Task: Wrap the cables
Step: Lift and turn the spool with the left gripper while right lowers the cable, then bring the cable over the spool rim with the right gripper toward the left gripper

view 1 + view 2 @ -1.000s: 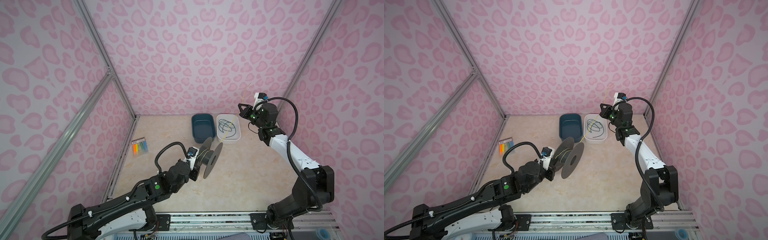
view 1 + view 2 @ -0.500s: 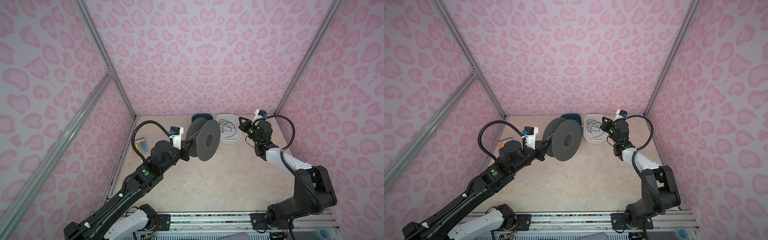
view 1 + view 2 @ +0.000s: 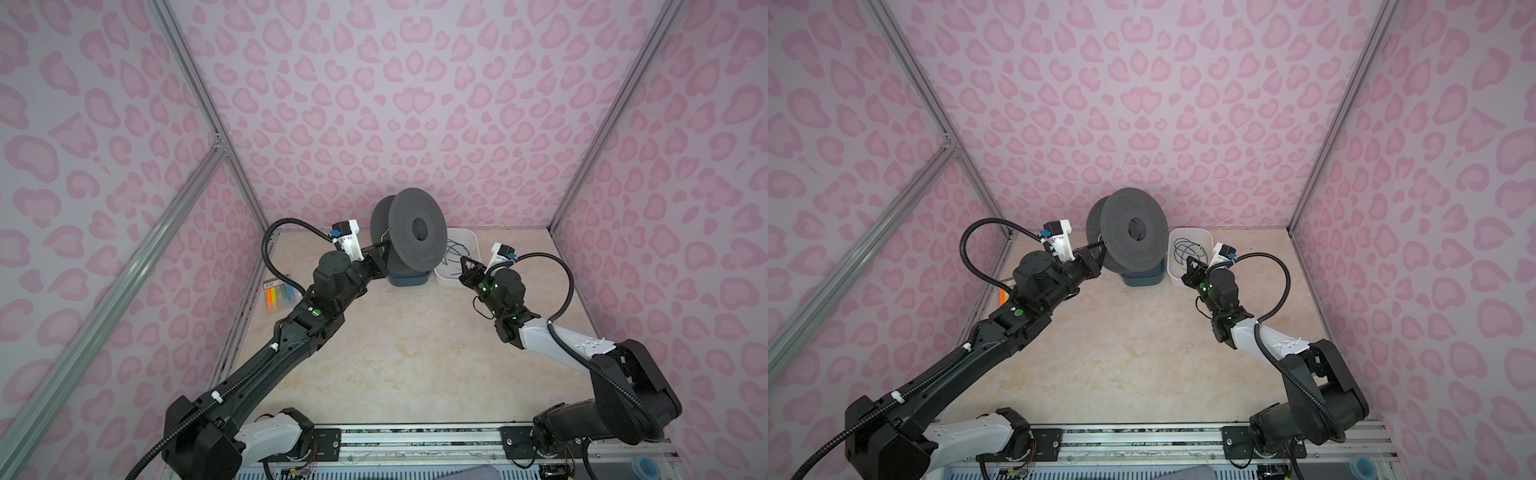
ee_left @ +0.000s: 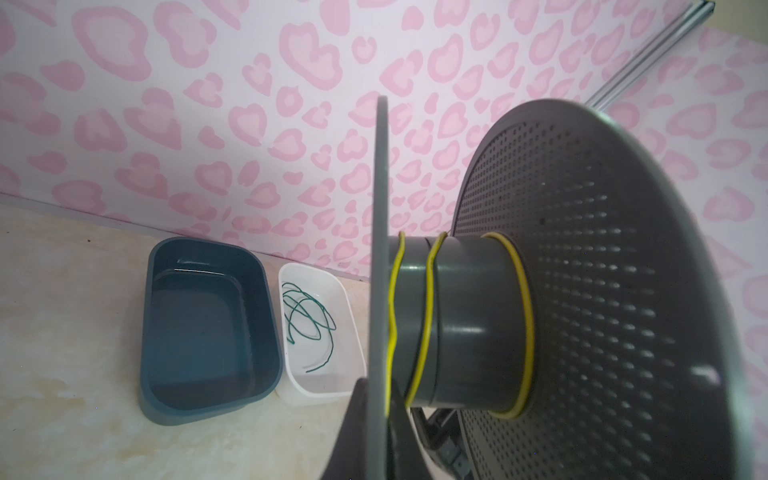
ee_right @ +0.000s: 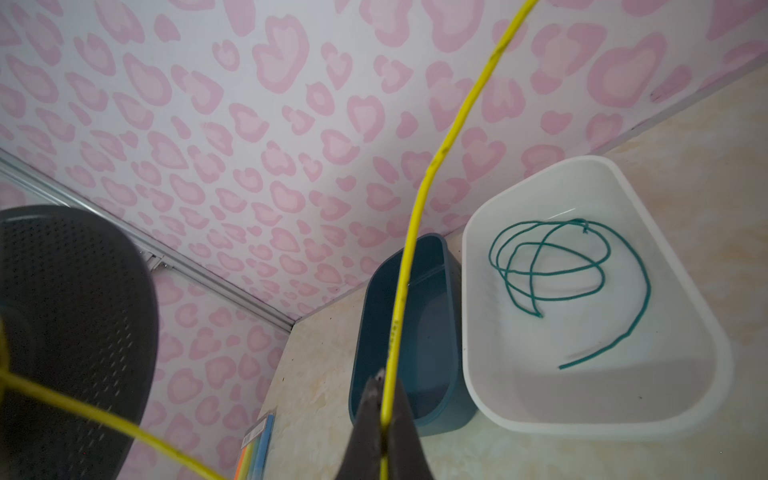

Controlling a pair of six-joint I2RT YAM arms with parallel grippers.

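Note:
A dark grey perforated spool (image 3: pixel 417 232) (image 3: pixel 1133 232) hangs in the air above the blue bin. My left gripper (image 3: pixel 380 253) (image 4: pixel 378 386) is shut on its near flange. The thin yellow cable (image 4: pixel 428 299) lies in three loose turns round the hub. From the spool it runs across to my right gripper (image 3: pixel 465 266) (image 5: pixel 384 395), which is shut on it. The cable's free end (image 5: pixel 419 199) rises past the fingertips toward the back wall. In both top views the right gripper hovers low by the white bin's front edge.
A dark blue bin (image 3: pixel 409 279) (image 4: pixel 208 324) and a white bin (image 3: pixel 1173 274) (image 5: pixel 582 419) stand side by side at the back wall. A green cord (image 5: pixel 548 266) lies coiled in the white bin. A pack of coloured strips (image 3: pixel 278 296) lies by the left wall.
The left arm has lifted the spool from mid-table up and back, over the blue bin. The right gripper has come down with the yellow cable to the white bin's front.

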